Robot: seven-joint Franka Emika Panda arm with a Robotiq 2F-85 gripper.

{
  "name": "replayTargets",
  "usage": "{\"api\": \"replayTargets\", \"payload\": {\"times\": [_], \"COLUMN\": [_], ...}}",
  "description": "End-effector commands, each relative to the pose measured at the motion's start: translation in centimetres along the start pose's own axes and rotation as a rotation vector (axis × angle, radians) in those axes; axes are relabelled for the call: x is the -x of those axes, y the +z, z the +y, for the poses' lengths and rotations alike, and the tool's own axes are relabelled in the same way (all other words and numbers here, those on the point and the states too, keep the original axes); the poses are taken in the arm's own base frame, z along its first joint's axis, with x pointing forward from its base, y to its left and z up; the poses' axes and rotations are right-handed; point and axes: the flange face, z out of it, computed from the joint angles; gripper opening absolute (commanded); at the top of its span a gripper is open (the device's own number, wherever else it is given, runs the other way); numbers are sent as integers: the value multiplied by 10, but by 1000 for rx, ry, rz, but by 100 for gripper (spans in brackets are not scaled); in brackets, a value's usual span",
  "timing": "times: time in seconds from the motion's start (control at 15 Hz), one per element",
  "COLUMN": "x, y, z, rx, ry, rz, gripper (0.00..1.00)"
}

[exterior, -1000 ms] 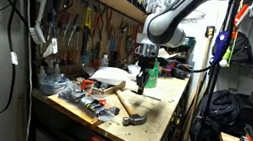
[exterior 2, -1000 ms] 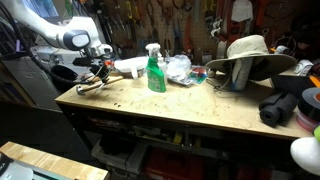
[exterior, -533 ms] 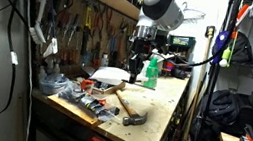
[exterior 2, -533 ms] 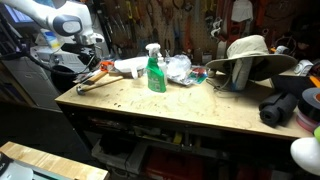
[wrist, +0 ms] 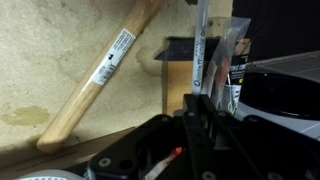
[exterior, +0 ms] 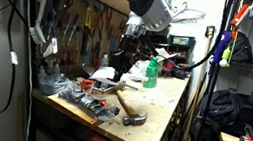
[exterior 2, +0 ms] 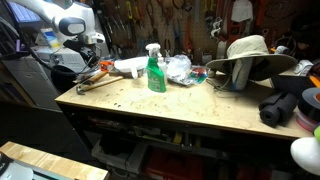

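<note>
Light-wood-handled hammer (wrist: 100, 75) w/ dark head: prob stiff, head-heavy, smooth shaft, so grip near head; claw (exterior: 118, 71) above it, can't tell if wide or narrow

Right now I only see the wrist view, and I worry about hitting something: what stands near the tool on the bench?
Observer: A green spray bottle stands upright on the bench, a little way along from the hammer.
Operator: Is the tool touching the hammer?
Observer: No. In both exterior views the tool hangs in the air above the bench, apart from the hammer.
Operator: Anything further along?
Observer: A wide-brimmed hat lies towards the end of the bench away from the tool.
</note>
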Motion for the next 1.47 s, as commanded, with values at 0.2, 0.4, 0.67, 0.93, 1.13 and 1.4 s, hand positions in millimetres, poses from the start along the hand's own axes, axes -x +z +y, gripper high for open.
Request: {"api": "replayTargets", "payload": {"times": [0.2, 0.4, 0.67, 0.93, 1.13, 1.4], "x": [-30, -35, -42, -50, -55, -58], "y": [40, 60, 78, 87, 93, 96], "z": [0, -2, -2, -2, -3, -2], "rx": [-18, -9, -9, -4, 14, 20], "ry": [58, 58, 82, 105, 97, 81], "rz": [13, 6, 4, 20, 23, 24], "gripper": [2, 2, 2, 2, 2, 2]}}
